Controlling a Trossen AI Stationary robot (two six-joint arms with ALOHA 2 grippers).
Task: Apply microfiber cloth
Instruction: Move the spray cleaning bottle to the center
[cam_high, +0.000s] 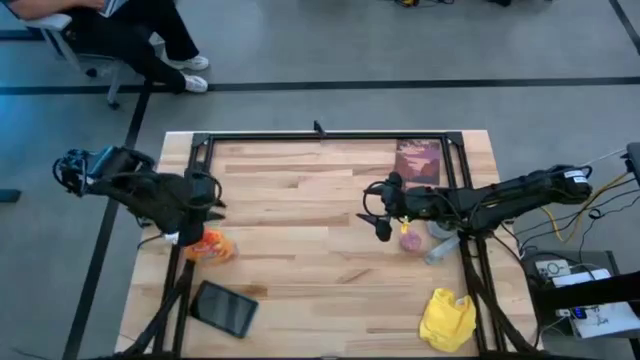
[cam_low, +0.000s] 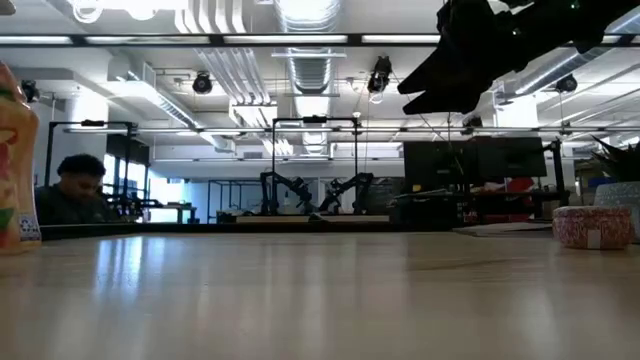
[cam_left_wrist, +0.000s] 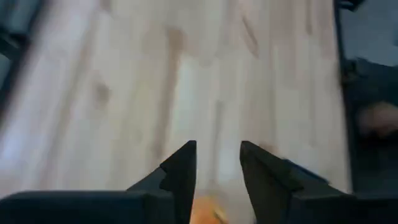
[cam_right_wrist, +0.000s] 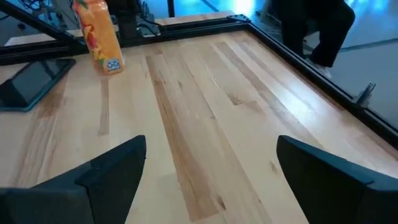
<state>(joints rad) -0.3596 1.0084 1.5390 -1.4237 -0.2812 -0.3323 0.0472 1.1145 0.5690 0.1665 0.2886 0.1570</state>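
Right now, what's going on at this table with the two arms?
Neither arm holds anything. The left gripper hangs right above the orange spray bottle, fingers slightly apart, near the black tablet. The right gripper hovers open over bare wood mid-table. The yellow microfiber cloth lies crumpled and untouched at the table's near right corner, so wiping has not begun.

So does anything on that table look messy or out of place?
Only the microfiber cloth: it lies crumpled in a heap near the table's corner, not spread flat. Nothing looks spilled or damaged.
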